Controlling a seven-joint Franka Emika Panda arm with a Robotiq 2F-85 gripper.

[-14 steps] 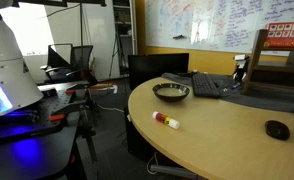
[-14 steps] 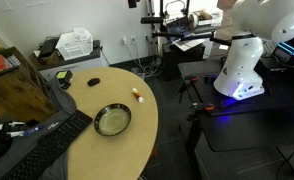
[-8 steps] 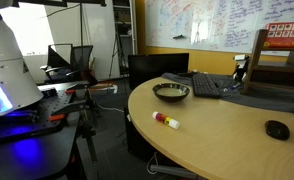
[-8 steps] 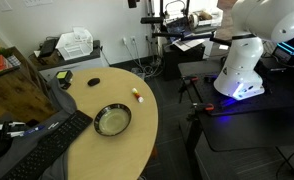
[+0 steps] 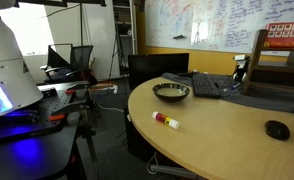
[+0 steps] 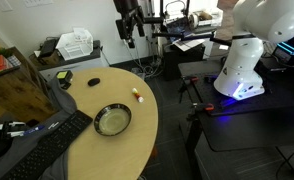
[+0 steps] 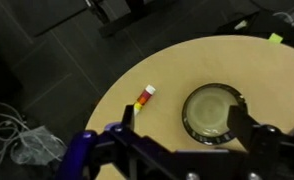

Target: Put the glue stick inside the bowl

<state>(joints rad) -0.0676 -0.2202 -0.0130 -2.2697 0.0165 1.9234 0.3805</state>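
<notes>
The glue stick, a short white cylinder with a red band, lies on its side on the round wooden table, near the edge; it also shows in the other exterior view and the wrist view. The dark bowl stands empty a little way from it, and shows in an exterior view and the wrist view. My gripper hangs high above the table, open and empty. In the wrist view its fingers frame the bowl and the glue stick from above.
A black keyboard lies beside the bowl, also in an exterior view. A black mouse sits farther along the wooden table. A wooden shelf stands behind. The robot base stands beside the table.
My gripper has come into an exterior view at the top, above the table's far side. The glue stick and bowl have not moved.
</notes>
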